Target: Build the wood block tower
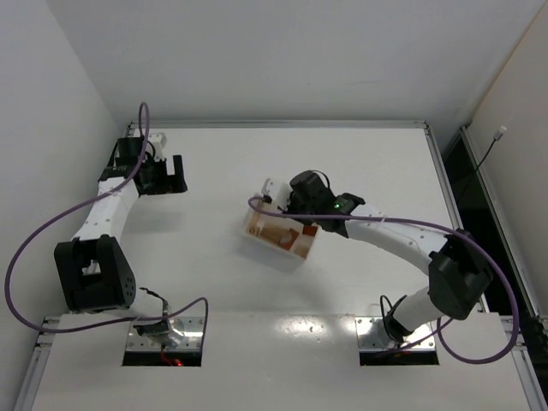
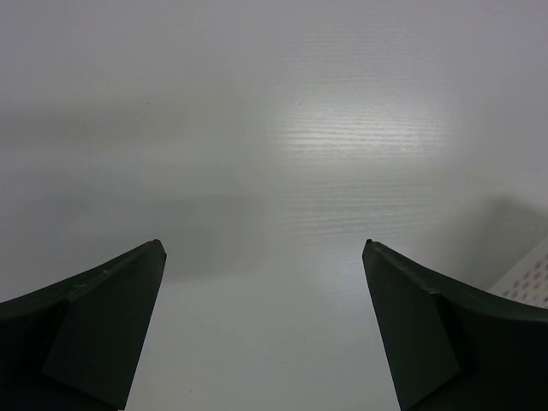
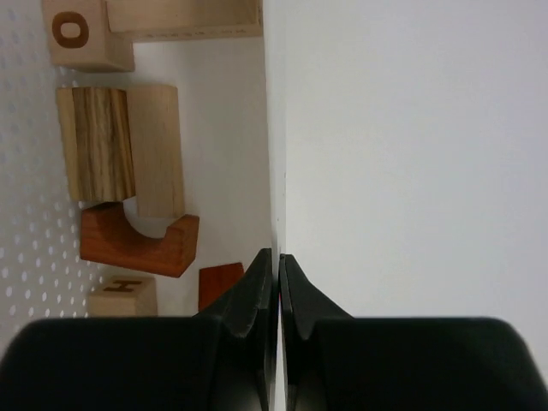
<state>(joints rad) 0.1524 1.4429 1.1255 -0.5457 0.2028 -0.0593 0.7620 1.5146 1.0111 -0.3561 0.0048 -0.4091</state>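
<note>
Several small wooden blocks lie inside a white tray. The right wrist view shows a pale cube marked O, a pale bar, a striped brown block, a reddish-brown arch, a cube marked H and a reddish-brown block. My right gripper is shut on the tray's thin side wall. In the top view it holds the tray at mid table, tilted. My left gripper is open and empty at the far left, over bare table.
The tray's perforated side wall shows beside the blocks. A perforated white corner shows at the lower right of the left wrist view. The table's raised rim runs along the far edge.
</note>
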